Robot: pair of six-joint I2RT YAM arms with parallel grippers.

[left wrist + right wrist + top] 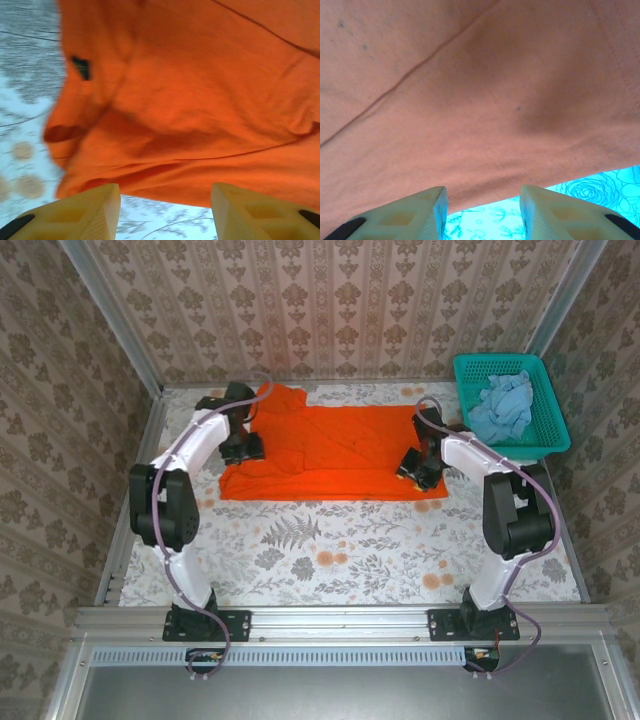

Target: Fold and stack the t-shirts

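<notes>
With fingers parted and empty, the left gripper (243,446) at 9 o'clock and the right gripper (413,468) at 3 o'clock flank the orange shirt (335,445), apparently for folding.

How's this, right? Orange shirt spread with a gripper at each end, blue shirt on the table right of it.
One error: the blue shirt is not on the table; it lies crumpled in the teal basket, per the top external view. Rest holds: orange shirt spread, left gripper and right gripper at its ends.
</notes>
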